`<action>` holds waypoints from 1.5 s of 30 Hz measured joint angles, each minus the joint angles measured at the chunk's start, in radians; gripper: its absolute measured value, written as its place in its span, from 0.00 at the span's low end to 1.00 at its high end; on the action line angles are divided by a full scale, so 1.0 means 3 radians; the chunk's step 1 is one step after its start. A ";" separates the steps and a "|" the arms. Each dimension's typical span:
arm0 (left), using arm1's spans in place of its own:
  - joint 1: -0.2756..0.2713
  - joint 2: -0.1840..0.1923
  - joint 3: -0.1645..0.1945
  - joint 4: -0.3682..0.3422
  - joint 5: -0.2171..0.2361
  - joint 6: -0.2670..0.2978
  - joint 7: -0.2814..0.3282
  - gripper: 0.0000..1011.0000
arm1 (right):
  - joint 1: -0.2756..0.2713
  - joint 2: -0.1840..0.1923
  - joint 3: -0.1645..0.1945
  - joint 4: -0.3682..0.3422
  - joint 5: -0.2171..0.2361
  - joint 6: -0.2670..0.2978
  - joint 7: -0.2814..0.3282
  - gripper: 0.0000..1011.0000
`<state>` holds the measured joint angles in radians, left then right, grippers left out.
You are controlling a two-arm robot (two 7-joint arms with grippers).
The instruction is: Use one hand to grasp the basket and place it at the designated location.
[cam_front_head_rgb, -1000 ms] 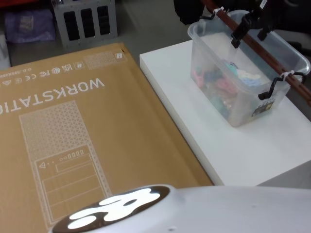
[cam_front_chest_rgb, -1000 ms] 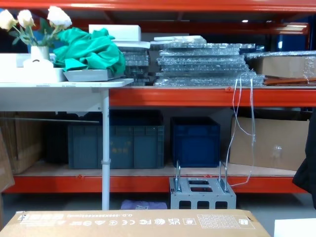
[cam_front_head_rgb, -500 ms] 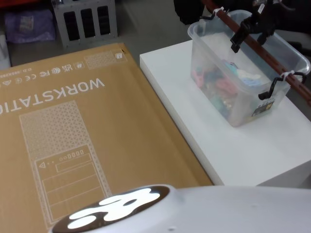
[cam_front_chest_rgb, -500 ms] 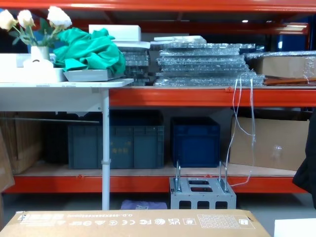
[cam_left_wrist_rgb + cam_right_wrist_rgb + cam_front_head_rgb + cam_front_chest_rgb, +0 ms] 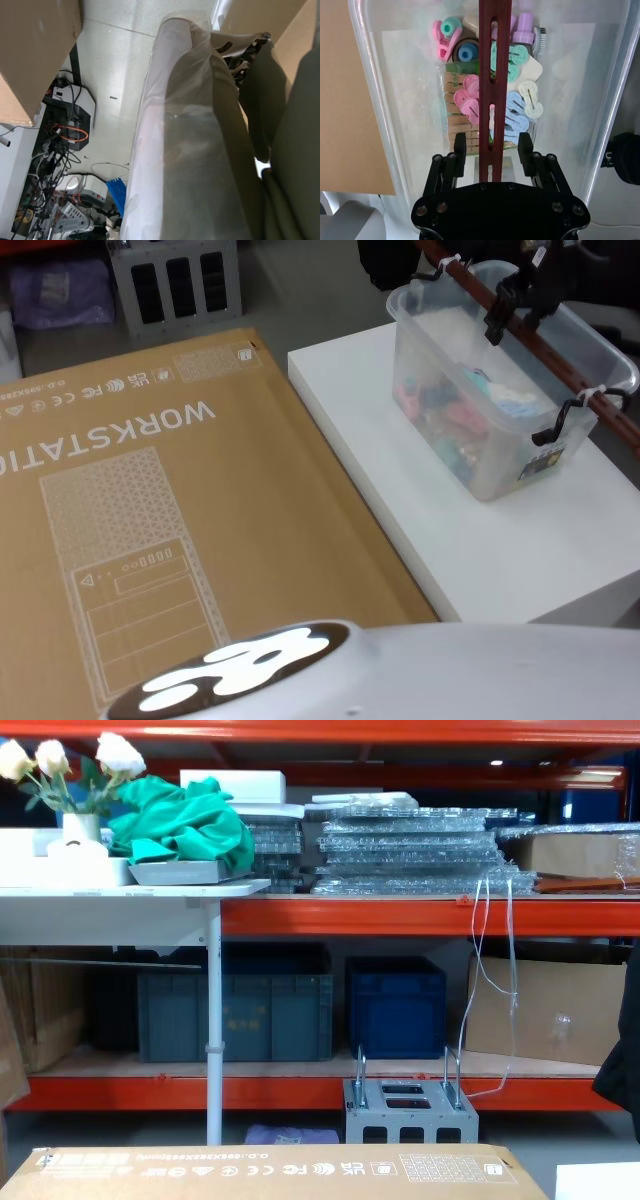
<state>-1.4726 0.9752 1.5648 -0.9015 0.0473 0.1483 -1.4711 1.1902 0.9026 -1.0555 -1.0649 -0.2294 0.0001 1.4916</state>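
Observation:
The basket (image 5: 500, 440) is a frosted clear tub on the white table (image 5: 480, 550) at the right, holding pink, green and blue clips. A dark red slotted bar (image 5: 540, 345) runs lengthwise over its rim as a handle, hung on black hooks. My right gripper (image 5: 515, 308) hovers over the far half of the bar. In the right wrist view the right gripper (image 5: 491, 147) is open. Its black fingers (image 5: 459, 150) straddle the bar (image 5: 495, 60) with a small gap on each side, and the basket (image 5: 395, 100) lies below. My left arm hangs low beside the cardboard box, over the floor.
A large flat cardboard box (image 5: 150, 520) printed WORKSTATION lies left of the table, touching its edge. A grey metal rack (image 5: 175, 280) stands on the floor beyond. Orange shelving with dark blue crates (image 5: 395, 1005) is across the room. Cables and a power unit (image 5: 70, 125) lie on the floor.
My right gripper has started closing on the bar, still astride it. The basket has not moved.

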 joint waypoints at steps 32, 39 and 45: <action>0.0000 0.0000 0.0000 0.0000 0.0000 0.0000 0.0000 0.00 | 0.0020 0.0153 0.0106 -0.0234 0.0029 0.0047 -0.0047 0.23; 0.0000 0.0000 0.0000 0.0000 0.0000 0.0000 0.0000 0.00 | 0.0028 0.0212 0.0159 -0.0327 0.0057 0.0067 -0.0055 0.23; 0.0000 0.0000 0.0000 0.0000 0.0001 0.0000 0.0000 0.00 | 0.0046 0.0287 0.0218 -0.0452 0.0091 0.0084 -0.0056 0.23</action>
<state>-1.4726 0.9752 1.5648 -0.9014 0.0475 0.1482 -1.4712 1.2041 0.9886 -0.9902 -1.2006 -0.2022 0.0253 1.4748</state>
